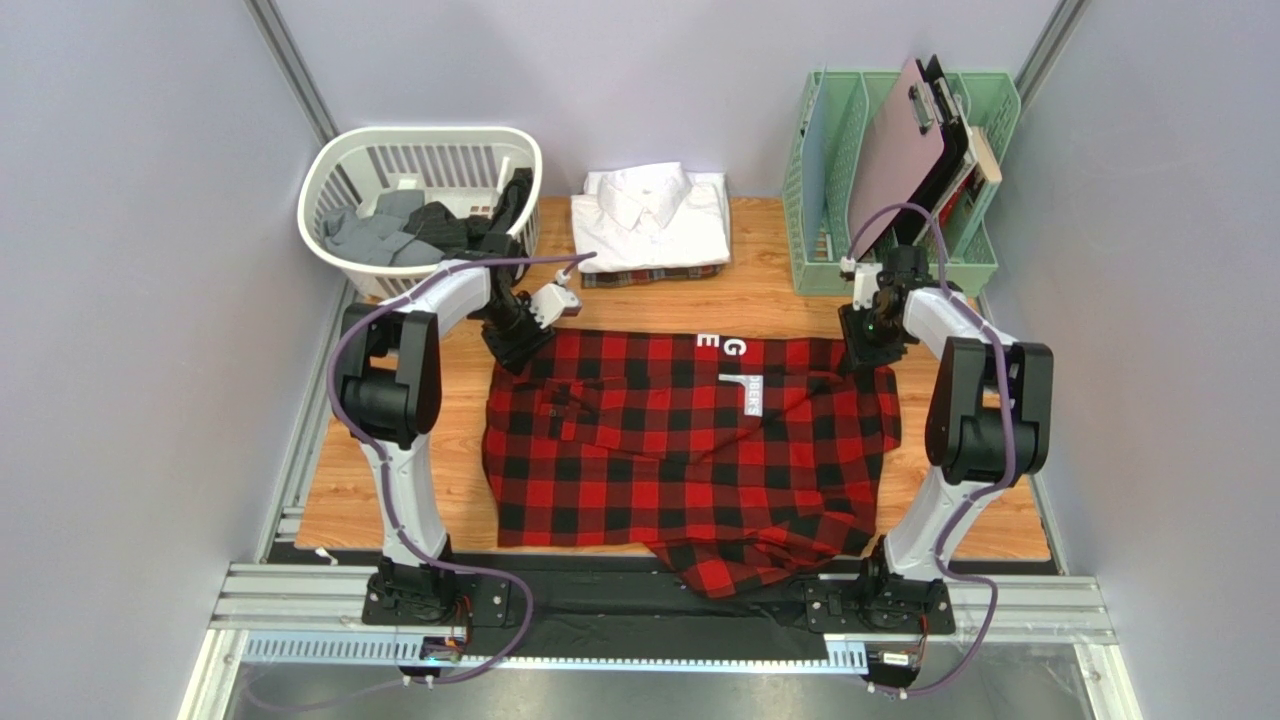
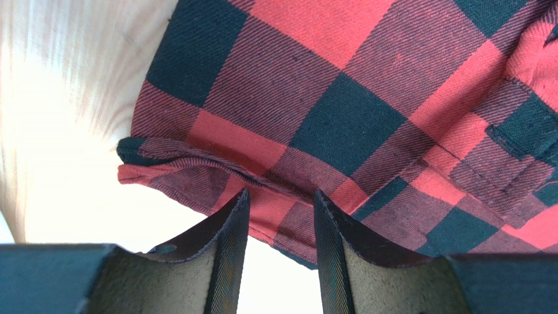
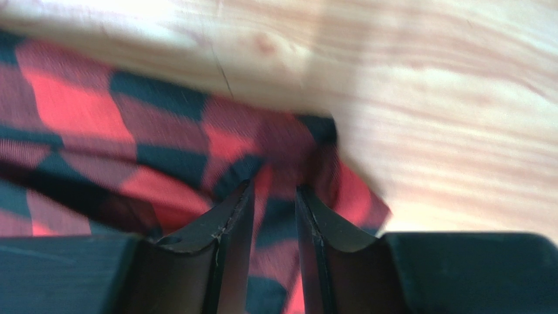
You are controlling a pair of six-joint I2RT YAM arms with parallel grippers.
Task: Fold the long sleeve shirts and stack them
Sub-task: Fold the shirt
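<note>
Tabletop (image 1: pixel 391 495): we see the red-and-black checked flannel shirt (image 1: pixel 676 450) spread flat, long axis L-R. Both arms are at its far corners, equally near. Right end effector (image 3: pixel 274 186) is part open at corner cloth. Left end effector (image 2: pixel 280 196) straddles the hem; we can't tell if it's pinching.

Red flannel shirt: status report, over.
Left fingers straddle far-left corner of red flannel shirt, grip unclear. Right fingers are part open at far-right corner. Shirt spread on table, near end overhanging edge. Folded white shirt beyond, apart; nothing in the way.
</note>
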